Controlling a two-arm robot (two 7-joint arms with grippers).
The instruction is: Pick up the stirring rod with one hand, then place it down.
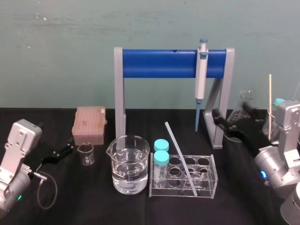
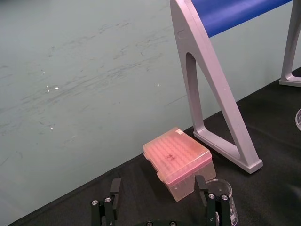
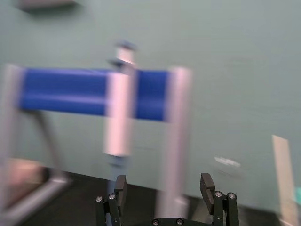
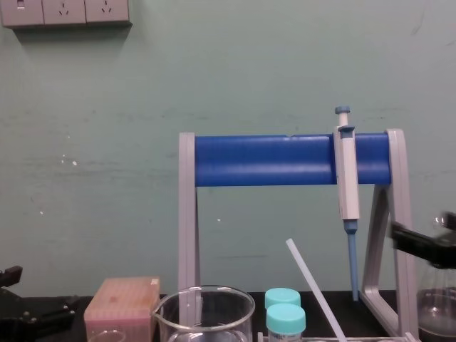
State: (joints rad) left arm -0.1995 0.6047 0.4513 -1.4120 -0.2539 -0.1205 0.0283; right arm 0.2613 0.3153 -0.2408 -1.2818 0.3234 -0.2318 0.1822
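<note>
Clearly yet to grip the stirring rod (image 1: 180, 158), propped aslant in the tube rack (image 1: 212, 182), upper end free for taking. Hovering with the right claw (image 1: 216, 118) released, beside the stand's leg (image 1: 224, 101). Parking the left claw (image 1: 69, 149), likewise released, low beside the small beaker (image 1: 86, 153).
</note>
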